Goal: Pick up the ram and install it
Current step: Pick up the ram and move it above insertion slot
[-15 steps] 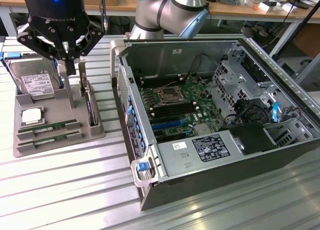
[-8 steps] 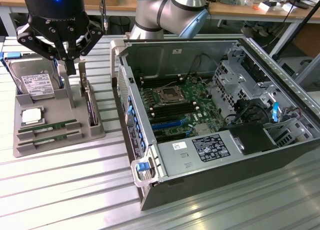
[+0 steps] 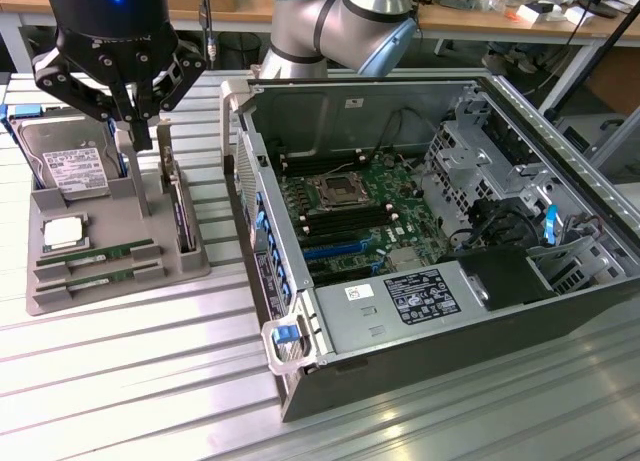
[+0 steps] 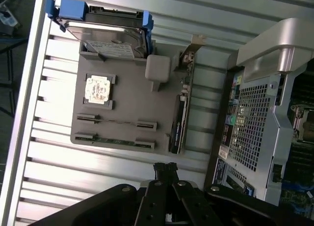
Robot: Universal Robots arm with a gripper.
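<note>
Your black tool (image 3: 138, 131) hangs clenched on nothing above the grey moulded tray (image 3: 50, 206), where the long, thin green ram stick (image 3: 100, 272) lies slotted, seemingly untouched, so pickup and installation both remain.

The gripper (image 3: 141, 133) is cut off by the exterior view's upper edge and hides part of the hard drive (image 3: 72, 166) at the holder's (image 3: 110, 291) far edge. The computer case (image 3: 420, 321) runs past the exterior view's right edge. Print on the power supply label (image 3: 421, 299) is too small to read.
</note>
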